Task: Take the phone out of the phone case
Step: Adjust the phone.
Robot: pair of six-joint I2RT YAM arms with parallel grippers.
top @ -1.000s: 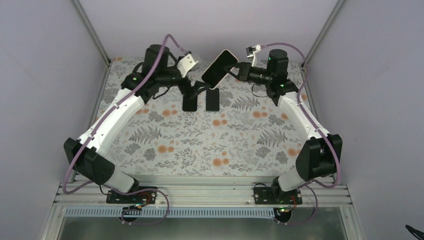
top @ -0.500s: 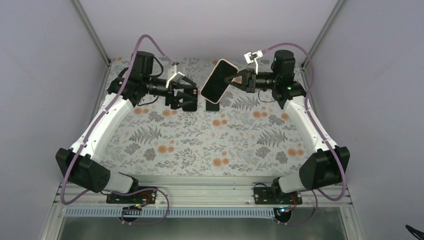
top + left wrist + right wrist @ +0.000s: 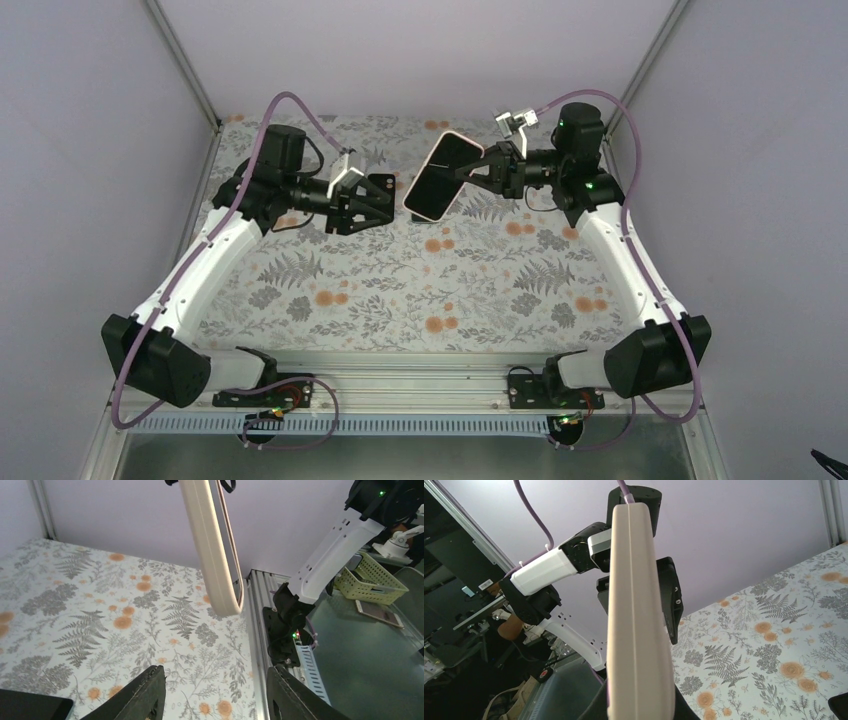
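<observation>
The phone, dark screen up, sits inside its pale pink phone case (image 3: pixel 443 175) and hangs tilted in the air over the back of the floral mat. My right gripper (image 3: pixel 488 168) is shut on the case's right end. In the right wrist view the case's edge (image 3: pixel 636 630) fills the middle, with the fingers just showing beside it at the bottom. My left gripper (image 3: pixel 377 200) stands open just left of the phone, apart from it. In the left wrist view its fingers (image 3: pixel 150 690) frame bare mat, with the case (image 3: pixel 212 550) hanging above and ahead.
A dark flat object (image 3: pixel 30 705) lies on the mat near the left gripper and shows again as a dark corner (image 3: pixel 840 705) in the right wrist view. The aluminium rail (image 3: pixel 400 385) bounds the near edge. Grey walls enclose the other sides.
My left arm has drawn back to the left and its jaws have narrowed. My right arm has shifted the phone toward the near edge and tilted it flatter.
</observation>
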